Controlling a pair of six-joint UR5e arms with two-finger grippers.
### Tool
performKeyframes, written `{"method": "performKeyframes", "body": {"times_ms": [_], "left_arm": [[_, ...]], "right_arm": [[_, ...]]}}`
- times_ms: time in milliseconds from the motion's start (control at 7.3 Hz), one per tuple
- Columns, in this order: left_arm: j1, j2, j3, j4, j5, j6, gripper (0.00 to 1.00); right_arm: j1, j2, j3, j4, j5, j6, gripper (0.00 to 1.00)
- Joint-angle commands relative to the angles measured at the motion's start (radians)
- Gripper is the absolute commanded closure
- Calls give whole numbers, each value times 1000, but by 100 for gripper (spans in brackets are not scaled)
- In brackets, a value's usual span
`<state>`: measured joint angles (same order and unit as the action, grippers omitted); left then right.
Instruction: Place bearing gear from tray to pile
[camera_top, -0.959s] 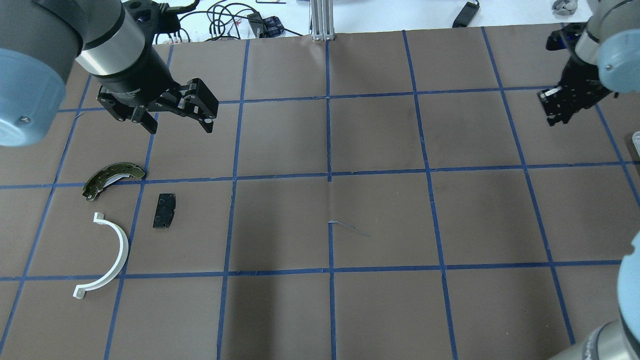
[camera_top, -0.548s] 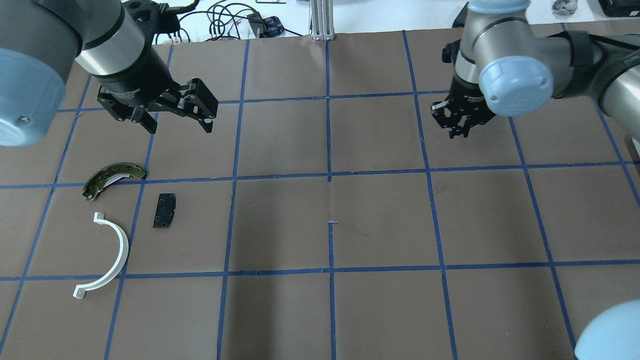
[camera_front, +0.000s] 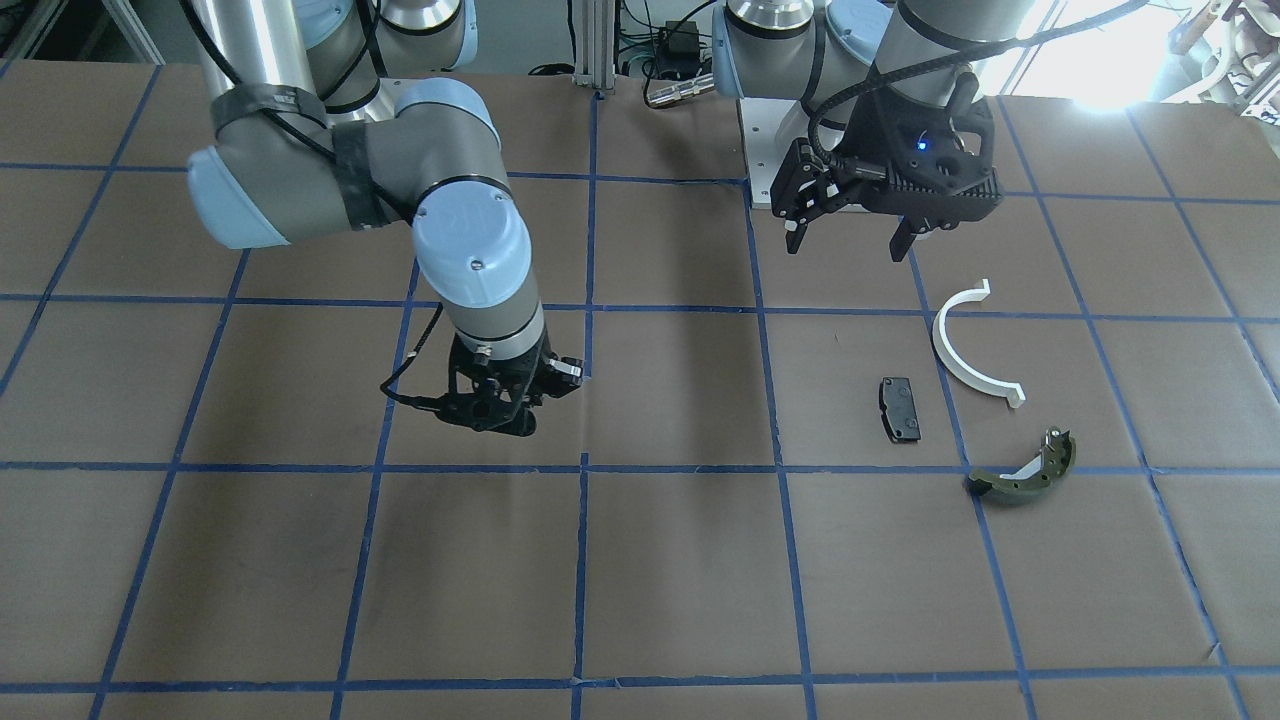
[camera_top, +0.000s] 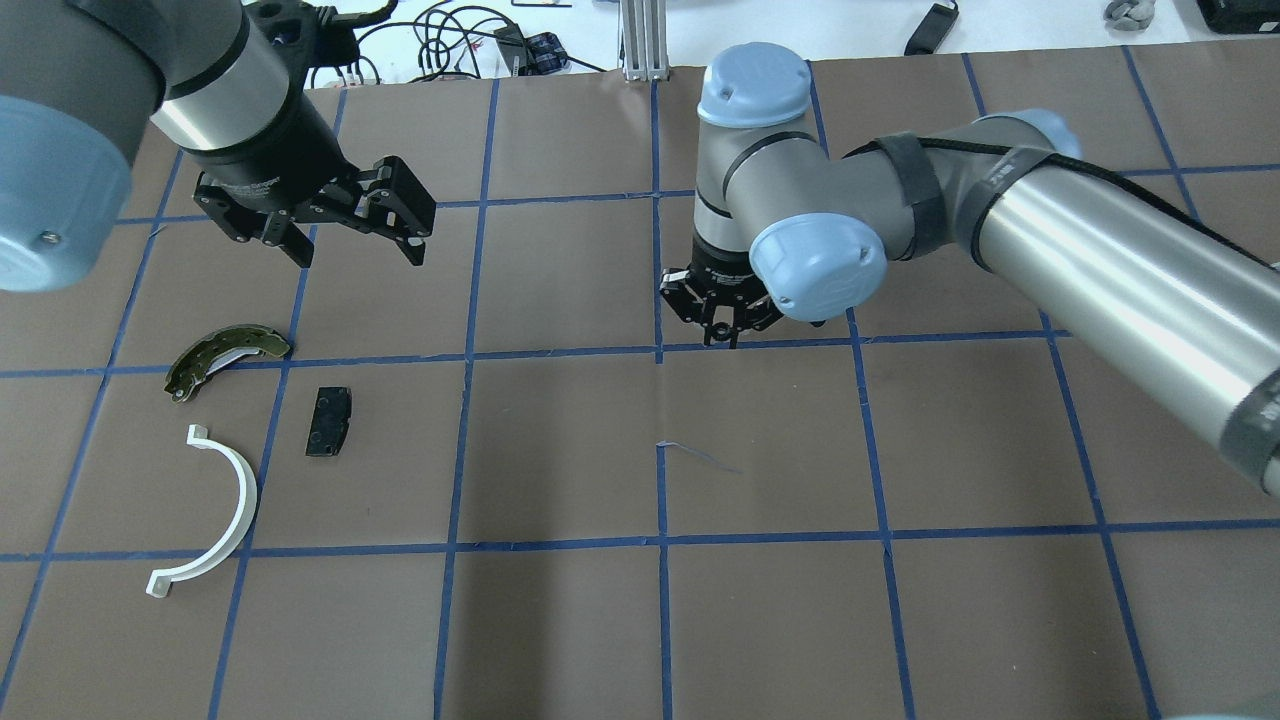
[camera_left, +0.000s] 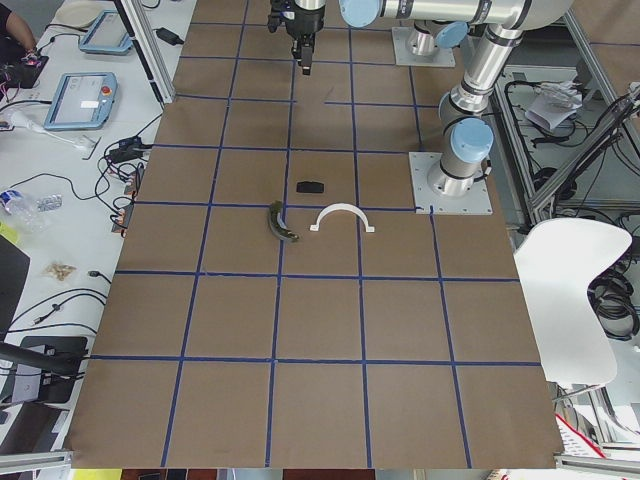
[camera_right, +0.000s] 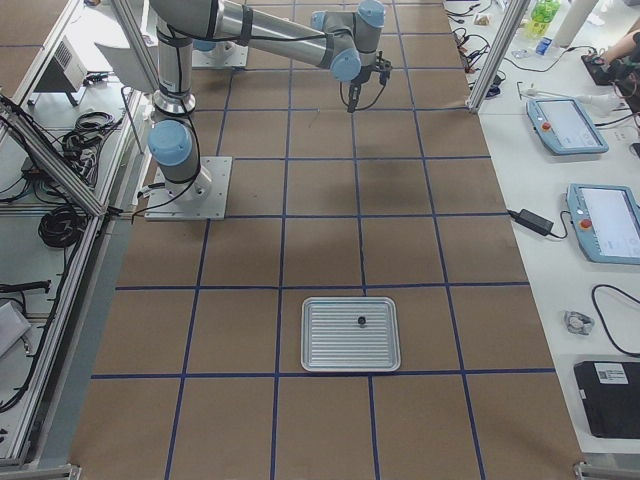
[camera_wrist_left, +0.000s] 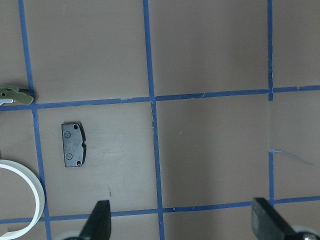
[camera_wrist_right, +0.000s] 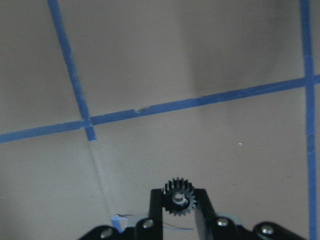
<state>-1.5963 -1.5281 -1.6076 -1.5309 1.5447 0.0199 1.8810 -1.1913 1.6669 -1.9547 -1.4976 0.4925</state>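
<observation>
My right gripper (camera_top: 722, 338) is shut on a small black bearing gear (camera_wrist_right: 178, 198), seen clearly between its fingers in the right wrist view, and holds it above the middle of the table (camera_front: 510, 425). The pile lies at the table's left: an olive-green brake shoe (camera_top: 225, 357), a black pad (camera_top: 329, 422) and a white half-ring strip (camera_top: 215, 515). They also show in the front view (camera_front: 1025, 470). My left gripper (camera_top: 355, 250) is open and empty, above and behind the pile. The metal tray (camera_right: 351, 333) shows only in the right side view, with one small dark part (camera_right: 361, 321) on it.
The table is covered with brown paper marked in a blue tape grid (camera_top: 658, 350). Cables (camera_top: 450, 40) and an aluminium post (camera_top: 645, 40) stand at the far edge. Tablets (camera_right: 600, 220) lie on the side bench.
My right arm has swept from the table's far right to its middle, toward the pile, carrying the gear. My left arm and the pile have not moved.
</observation>
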Motion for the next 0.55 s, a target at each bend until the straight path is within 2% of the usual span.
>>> {"method": "performKeyframes", "body": {"times_ms": [0,137,274,411], "left_arm": [[1,0,0,0,0,0,0],[1,-1,0,0,2,0,0],[1,0,0,0,2,0,0],[1,0,0,0,0,0,0]], "right_arm": [[82,105,-1,-151,30,96,91],[96,130,0,-165,31,104,81],[101,140,0,-165,31,107,51],[101,141,2,-165,30,106,1]]}}
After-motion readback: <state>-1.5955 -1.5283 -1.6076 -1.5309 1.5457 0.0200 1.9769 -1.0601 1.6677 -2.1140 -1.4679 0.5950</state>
